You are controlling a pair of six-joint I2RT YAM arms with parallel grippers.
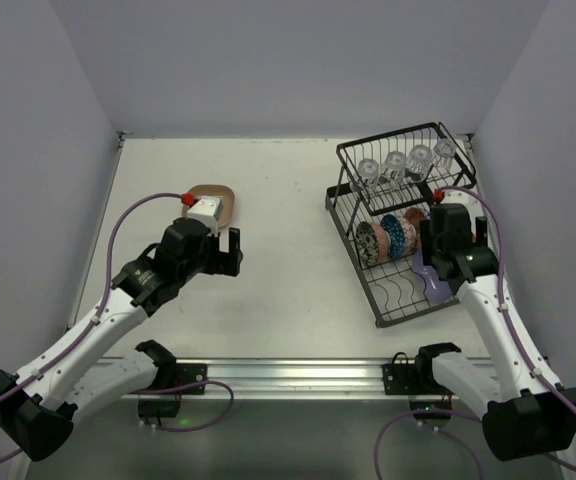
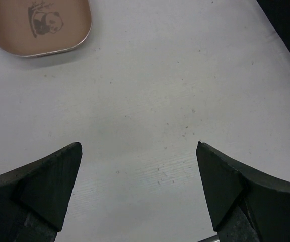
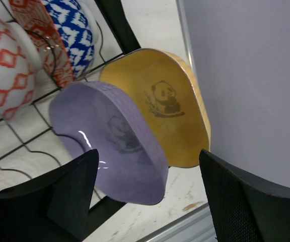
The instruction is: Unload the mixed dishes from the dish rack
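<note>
A: Where does everything sit, starting big?

B: The bench (image 1: 288,190) carries the dish rack (image 1: 400,232) on its right half. 4 clear glasses (image 1: 404,163) sit in the raised upper shelf at the far side. The patterned bowls (image 1: 388,238) stand on edge in the wavy lower tray, where the wires keep them upright.

A: And the plates?

B: A lavender plate (image 3: 112,133) and a yellow plate (image 3: 167,103) lean together at the near right end of that tray, the lavender one in front. 1 tan plate (image 2: 39,25) lies flat on the bench at the far left, well apart from the rack. I judge that spot to be the unloading place.

A: What about the right gripper?

B: The right gripper (image 3: 147,154) hangs over those 2 plates with its jaws spread and the plates' near edges between them, with no contact that I can see. It looks lined up to pinch a plate by its rim, probably the lavender one.

A: The left one?

B: The left gripper (image 2: 138,146) is spread wide over bare bench near the tan plate. It holds nothing and is clear of the right arm.
</note>
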